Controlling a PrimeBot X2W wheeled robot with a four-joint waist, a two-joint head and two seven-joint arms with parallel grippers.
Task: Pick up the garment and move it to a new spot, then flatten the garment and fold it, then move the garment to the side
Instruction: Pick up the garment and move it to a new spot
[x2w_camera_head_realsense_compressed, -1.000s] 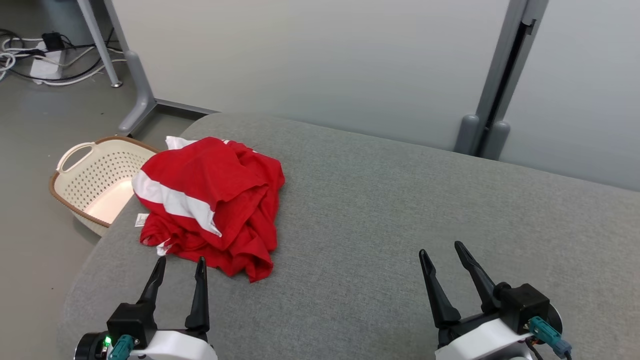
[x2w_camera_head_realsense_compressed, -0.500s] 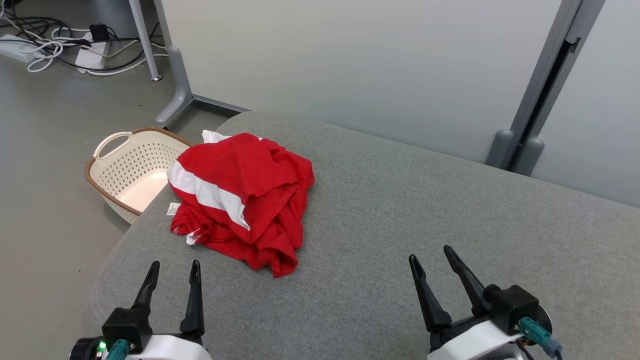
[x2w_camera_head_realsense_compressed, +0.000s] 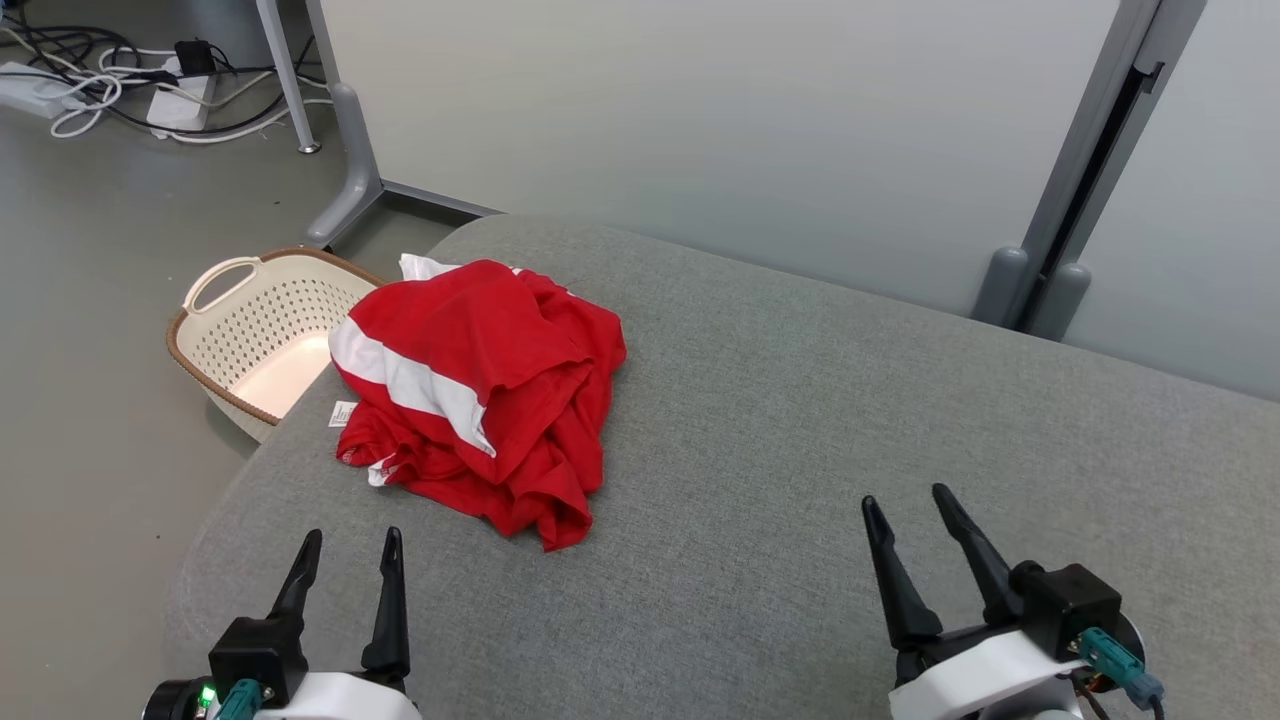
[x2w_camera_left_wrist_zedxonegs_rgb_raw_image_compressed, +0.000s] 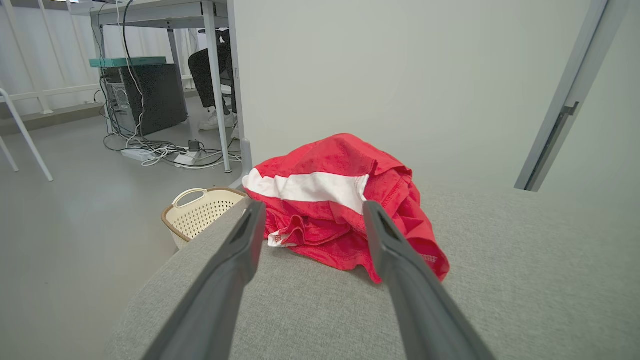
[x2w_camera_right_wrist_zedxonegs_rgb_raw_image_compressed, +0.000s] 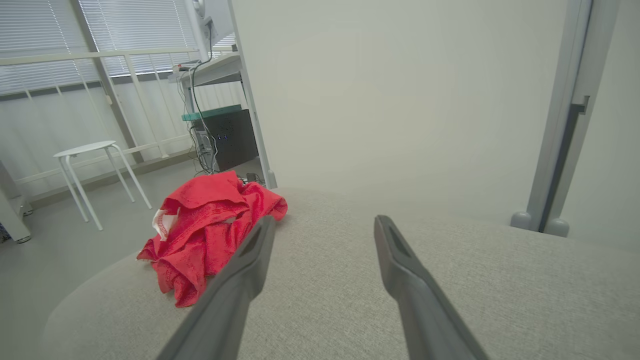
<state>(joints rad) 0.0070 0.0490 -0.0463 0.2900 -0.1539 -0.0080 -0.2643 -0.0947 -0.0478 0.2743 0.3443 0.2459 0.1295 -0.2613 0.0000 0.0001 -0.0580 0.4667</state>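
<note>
A crumpled red garment (x2w_camera_head_realsense_compressed: 480, 390), crossed by a broad white band, is lying in a heap on the far left part of a grey fabric-covered desk (x2w_camera_head_realsense_compressed: 800, 400), close to its rounded left corner. A small white label (x2w_camera_head_realsense_compressed: 343, 413) is peeking out at the heap's left edge.

The left pincer (x2w_camera_head_realsense_compressed: 352, 535) is hovering over the near left edge of the desk. Its two long dark fingers are spread wide and pointing toward the heap, with a strip of bare grey fabric between their tips and the nearest red hem. In the left wrist view the red garment (x2w_camera_left_wrist_zedxonegs_rgb_raw_image_compressed: 340, 165) is sitting beyond the parted fingers, framed between them.

The right pincer (x2w_camera_head_realsense_compressed: 904, 495) is hanging over the near right part of the desk, well apart from the garment, its fingers likewise spread and gripping nothing. In the right wrist view it is pointing at bare desk, and the heap is lying off to the left.

A cream perforated plastic basket (x2w_camera_head_realsense_compressed: 250, 320) with a brown rim is standing on the grey floor just beside the desk's left corner, partly hidden behind it. A pale grey partition wall (x2w_camera_head_realsense_compressed: 700, 120) is rising behind the desk, and a tangle of cables (x2w_camera_head_realsense_compressed: 100, 90) is lying on the floor at the far left.
</note>
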